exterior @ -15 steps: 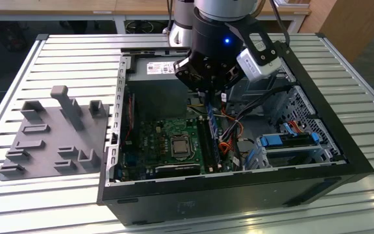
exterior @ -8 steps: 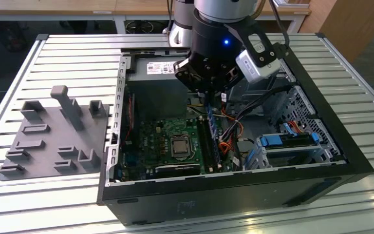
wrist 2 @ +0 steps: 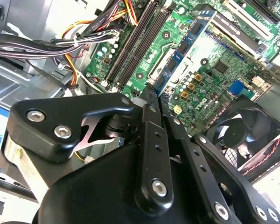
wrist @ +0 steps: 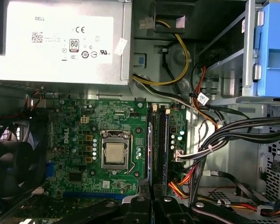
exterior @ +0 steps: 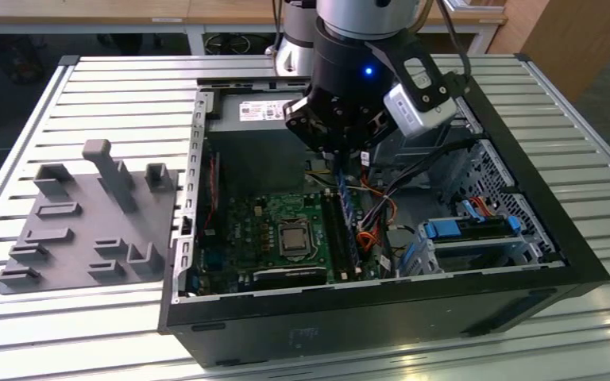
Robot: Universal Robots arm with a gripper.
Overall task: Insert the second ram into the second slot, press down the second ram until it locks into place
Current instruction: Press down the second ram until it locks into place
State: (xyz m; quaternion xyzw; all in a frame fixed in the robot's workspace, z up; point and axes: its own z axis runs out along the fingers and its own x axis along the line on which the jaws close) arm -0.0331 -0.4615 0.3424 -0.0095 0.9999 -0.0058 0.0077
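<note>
Black finger links fill the foreground, and your end effector (wrist 2: 151, 100) has its tips pinched in on the second ram (wrist 2: 182, 47). No gap shows between tips and board, so I'd call that a firm hold on the blue stick.

From the tips the stick runs away across the motherboard (wrist: 107, 121) on its edge, chips facing the camera in the second wrist view. Its long axis lies parallel to the black memory slots (wrist 2: 130, 44). That's the relation that counts: the stick is right under the end effector, with the slots just beside and below it. From this angle it looks to sit a touch toward the CPU socket (wrist: 115, 153) side of them, though that may be the camera's slant.

In the first wrist view the tips straddle the line of the slots (wrist: 151, 140), so you're aligned lengthwise. I can't tell whether the lower edge has entered a slot.

In the exterior view the arm hangs inside the open computer case (exterior: 559, 262). The case stands toward the table (exterior: 93, 87) edge on the exterior view's right. A grey fixture tray (exterior: 83, 230) lies well apart, near the opposite edge.
</note>
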